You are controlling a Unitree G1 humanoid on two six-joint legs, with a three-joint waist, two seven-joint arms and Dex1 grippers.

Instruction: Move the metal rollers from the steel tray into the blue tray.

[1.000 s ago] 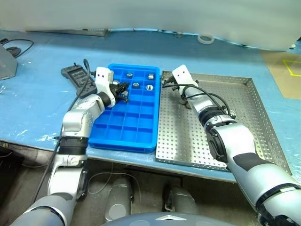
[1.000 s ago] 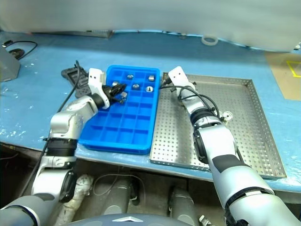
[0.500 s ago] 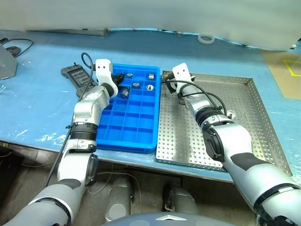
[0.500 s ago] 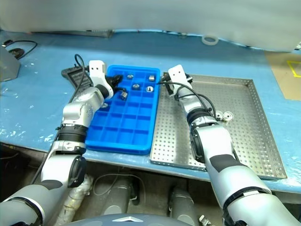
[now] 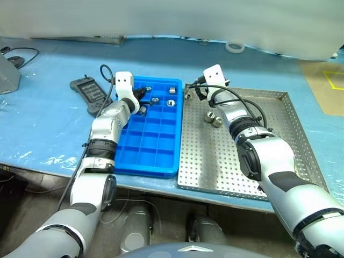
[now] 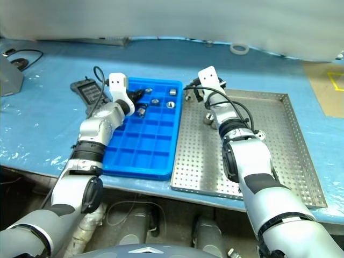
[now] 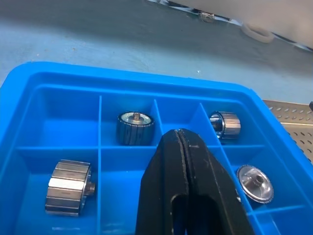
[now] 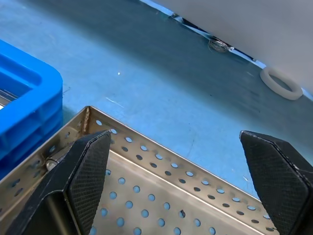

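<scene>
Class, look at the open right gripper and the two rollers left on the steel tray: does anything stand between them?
Nothing visible does. The right gripper hovers open near the far corner of the steel tray, and the two metal rollers lie on bare perforated metal nearer the robot. Only the gripper's own cable hangs close by.

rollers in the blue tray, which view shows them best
The left wrist view: the metal rollers fill it close up, each in its own compartment of the blue tray, ridged sides visible. The left and right eye views show them as small silver dots in the tray's far rows.
</scene>
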